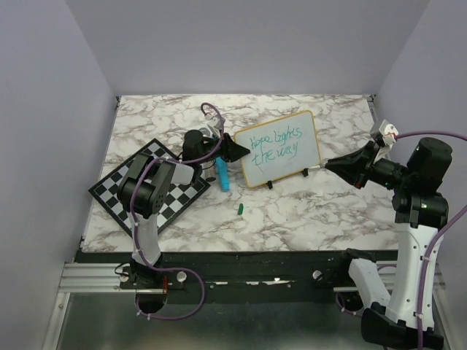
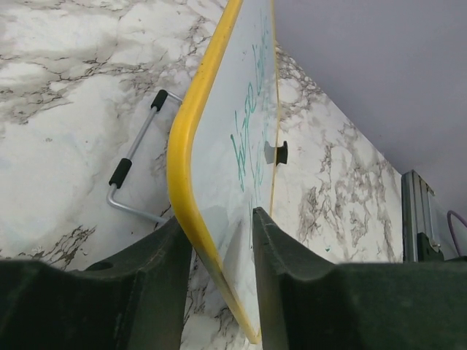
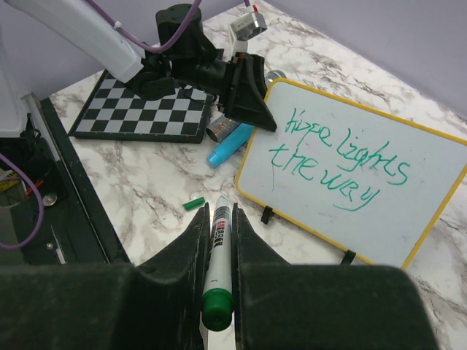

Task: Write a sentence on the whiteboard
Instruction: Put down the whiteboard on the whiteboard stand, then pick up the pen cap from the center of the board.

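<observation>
The whiteboard [image 1: 300,162] stood tilted on its wire stand [image 2: 135,171] near the middle of the marble table [image 1: 306,211], the sentence [image 3: 337,159] "Hope lights the way" written in green across two lines. The left gripper [image 1: 243,151] straddled the board's left edge, its fingers apart on either side of the frame. The right gripper [image 3: 219,216], near the board's lower right corner, was clamped on a white marker [image 3: 219,251] with a green end. A chessboard [image 1: 146,191], a blue pen [image 1: 222,176] and a small green cap [image 1: 239,209] lay to the left
</observation>
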`<state>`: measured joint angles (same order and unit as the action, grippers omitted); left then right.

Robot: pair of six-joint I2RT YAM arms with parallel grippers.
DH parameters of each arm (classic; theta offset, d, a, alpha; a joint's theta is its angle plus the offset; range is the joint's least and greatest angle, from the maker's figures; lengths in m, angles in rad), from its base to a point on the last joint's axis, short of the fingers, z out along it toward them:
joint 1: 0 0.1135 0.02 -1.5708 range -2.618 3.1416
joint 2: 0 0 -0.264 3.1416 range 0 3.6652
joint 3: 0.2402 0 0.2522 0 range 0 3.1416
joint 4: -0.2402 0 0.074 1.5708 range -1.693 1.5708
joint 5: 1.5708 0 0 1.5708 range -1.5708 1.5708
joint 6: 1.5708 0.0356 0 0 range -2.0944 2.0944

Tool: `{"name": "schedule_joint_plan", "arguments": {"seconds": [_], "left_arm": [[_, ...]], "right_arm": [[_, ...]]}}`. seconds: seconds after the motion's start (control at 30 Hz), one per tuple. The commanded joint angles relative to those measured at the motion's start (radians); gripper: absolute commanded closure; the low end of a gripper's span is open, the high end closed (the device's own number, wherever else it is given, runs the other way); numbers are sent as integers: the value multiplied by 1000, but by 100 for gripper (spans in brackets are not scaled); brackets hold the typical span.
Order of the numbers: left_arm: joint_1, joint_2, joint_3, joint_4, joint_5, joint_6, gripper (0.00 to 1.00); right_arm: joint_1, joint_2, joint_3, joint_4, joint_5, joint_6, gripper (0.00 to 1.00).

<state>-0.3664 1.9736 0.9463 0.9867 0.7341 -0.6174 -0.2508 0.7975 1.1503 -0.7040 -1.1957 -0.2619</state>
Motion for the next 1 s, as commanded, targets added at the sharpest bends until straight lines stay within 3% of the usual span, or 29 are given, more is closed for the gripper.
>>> {"name": "schedule_joint_plan", "arguments": {"seconds": [0.0, 0.2, 0.37, 0.43, 0.6, 0.83, 0.9, 0.97], "left_arm": [[4, -9, -17, 46, -21, 24, 53], [4, -33, -35, 41, -48, 31, 37], [9, -93, -72, 20, -136, 44, 13], [11, -128, -115, 23, -171, 47, 8], [12, -303, -233, -65, -347, 64, 5], [12, -611, -406, -334, -545, -8, 1], [12, -703, -457, -385, -524, -103, 1], [1, -763, -495, -378, -394, -155, 1]], "right_arm": [[-8, -7, -12, 11, -31, 13, 99], [-8, -6, -12, 11, -33, 13, 99], [-8, -6, -14, 11, -30, 9, 99], [-8, -6, -15, 11, -27, 7, 99], [-8, 2, -24, 11, -27, -5, 99], [-8, 22, -66, 12, -21, -43, 99], [-8, 32, -102, 23, -22, -56, 100], [-8, 40, -147, 52, -22, -59, 100]]}}
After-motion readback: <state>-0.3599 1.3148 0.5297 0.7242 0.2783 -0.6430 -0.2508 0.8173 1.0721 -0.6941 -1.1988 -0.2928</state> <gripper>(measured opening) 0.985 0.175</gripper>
